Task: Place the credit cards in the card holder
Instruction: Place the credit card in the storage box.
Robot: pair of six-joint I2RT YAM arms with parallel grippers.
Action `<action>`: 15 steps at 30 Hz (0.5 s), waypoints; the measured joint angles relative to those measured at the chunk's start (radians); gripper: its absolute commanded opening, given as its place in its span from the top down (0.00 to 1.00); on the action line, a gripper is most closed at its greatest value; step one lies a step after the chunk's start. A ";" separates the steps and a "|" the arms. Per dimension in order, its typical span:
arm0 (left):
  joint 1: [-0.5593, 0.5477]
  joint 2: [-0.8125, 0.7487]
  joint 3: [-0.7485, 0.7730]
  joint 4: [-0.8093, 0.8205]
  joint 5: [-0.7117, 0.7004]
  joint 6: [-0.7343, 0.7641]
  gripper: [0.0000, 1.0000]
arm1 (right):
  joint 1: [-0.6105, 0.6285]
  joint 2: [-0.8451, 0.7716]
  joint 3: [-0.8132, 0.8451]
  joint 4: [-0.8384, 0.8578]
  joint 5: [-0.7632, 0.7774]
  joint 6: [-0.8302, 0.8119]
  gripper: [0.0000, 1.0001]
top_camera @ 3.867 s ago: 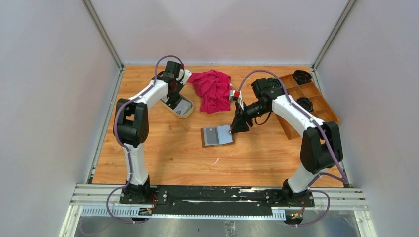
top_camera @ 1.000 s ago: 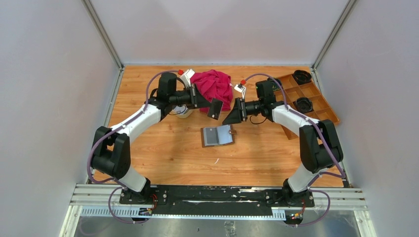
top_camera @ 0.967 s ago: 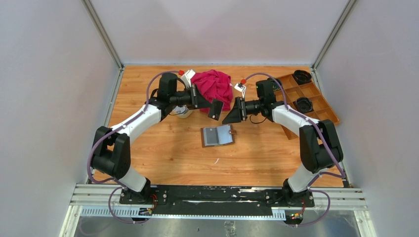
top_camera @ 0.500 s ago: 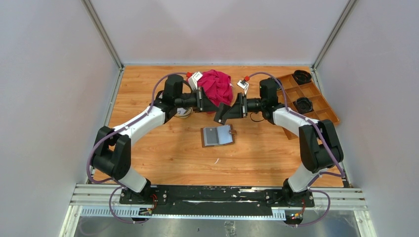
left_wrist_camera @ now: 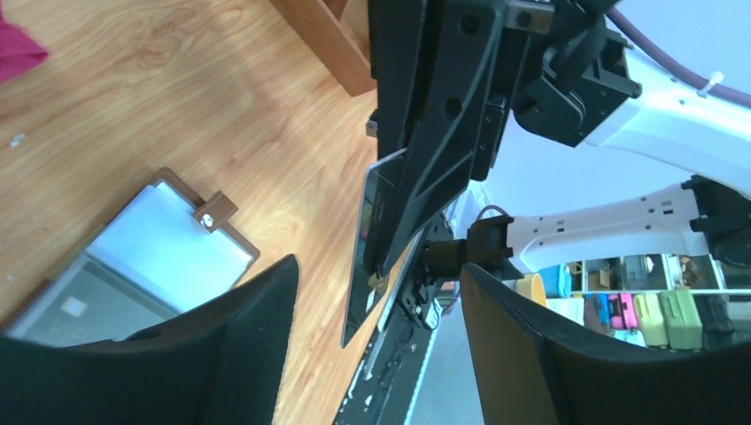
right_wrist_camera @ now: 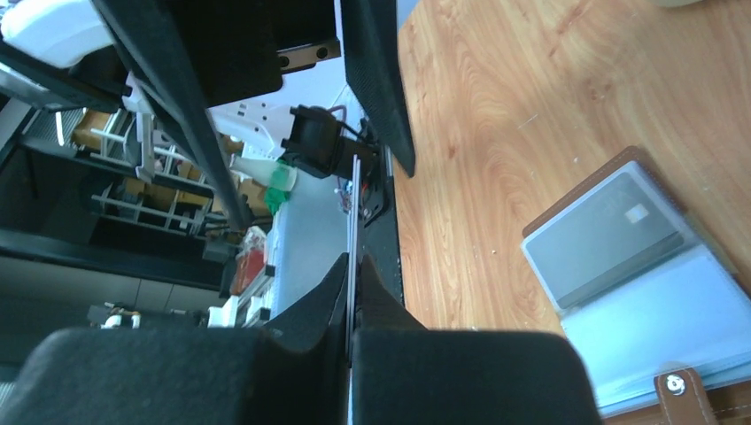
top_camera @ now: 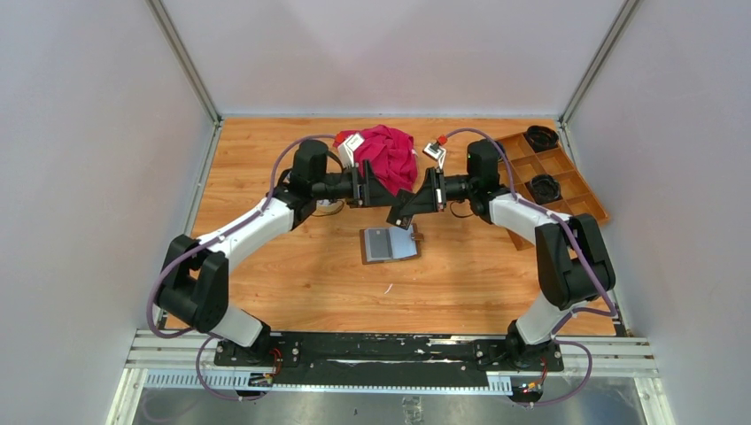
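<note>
Both arms meet in mid-air above the card holder (top_camera: 390, 243), a brown wallet lying open on the wood with a grey card (top_camera: 379, 244) in its left pocket. A dark credit card (top_camera: 401, 211) hangs between the grippers. My right gripper (top_camera: 414, 202) is shut on it; in the right wrist view the card (right_wrist_camera: 353, 204) shows edge-on, pinched at the fingertips (right_wrist_camera: 352, 261). My left gripper (top_camera: 376, 190) stands open, its fingers on either side of the card (left_wrist_camera: 376, 239) without touching it (left_wrist_camera: 379, 274). The holder also shows below (left_wrist_camera: 150, 257) (right_wrist_camera: 638, 257).
A crumpled red cloth (top_camera: 387, 155) lies just behind the two grippers. A wooden compartment tray (top_camera: 553, 177) with black round parts (top_camera: 540, 135) sits at the back right.
The arms have closed in on each other above the holder. The card passed over: the right gripper shut on it and the left gripper opened.
</note>
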 measured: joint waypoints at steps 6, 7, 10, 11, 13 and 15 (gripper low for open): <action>-0.003 -0.077 -0.065 0.033 0.042 0.051 0.18 | 0.000 -0.001 0.053 -0.201 -0.090 -0.229 1.00; -0.005 -0.081 -0.072 0.040 0.053 0.059 0.19 | 0.000 -0.002 0.068 -0.248 -0.106 -0.280 1.00; -0.022 -0.080 -0.080 0.047 0.069 0.072 0.25 | 0.000 -0.008 0.088 -0.334 -0.131 -0.376 1.00; -0.034 -0.079 -0.080 0.047 0.072 0.074 0.29 | 0.000 -0.008 0.092 -0.355 -0.139 -0.401 1.00; -0.060 -0.077 -0.080 0.051 0.075 0.077 0.37 | 0.001 -0.008 0.094 -0.383 -0.149 -0.433 1.00; -0.078 -0.073 -0.079 0.060 0.074 0.076 0.44 | 0.001 -0.008 0.094 -0.406 -0.153 -0.456 1.00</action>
